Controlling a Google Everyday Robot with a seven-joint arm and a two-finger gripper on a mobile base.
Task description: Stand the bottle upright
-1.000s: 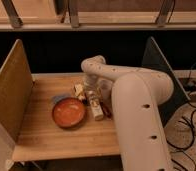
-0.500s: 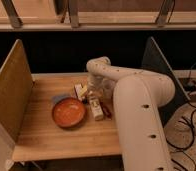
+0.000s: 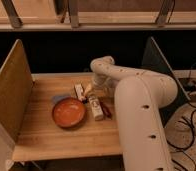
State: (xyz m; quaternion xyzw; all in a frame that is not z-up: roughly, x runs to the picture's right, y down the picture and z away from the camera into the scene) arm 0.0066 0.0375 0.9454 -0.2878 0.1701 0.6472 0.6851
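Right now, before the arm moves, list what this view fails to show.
Camera view:
- Gripper, at the bottle's far end: one tip hidden by its own wrist; contact unclear.
- Bottle label: too small to read.
- Table's right part: covered by the arm.
- Bluish thing behind the bowl: partly hidden, unidentifiable.

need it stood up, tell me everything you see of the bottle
The bottle is small, slim, cream-white and plastic-looking, with a pale label. It lies on its side on the wooden table, long axis running away from the camera, close to the right of the orange bowl, with a dark red object along its other side. The end effector sits over its far end, open, not holding it.
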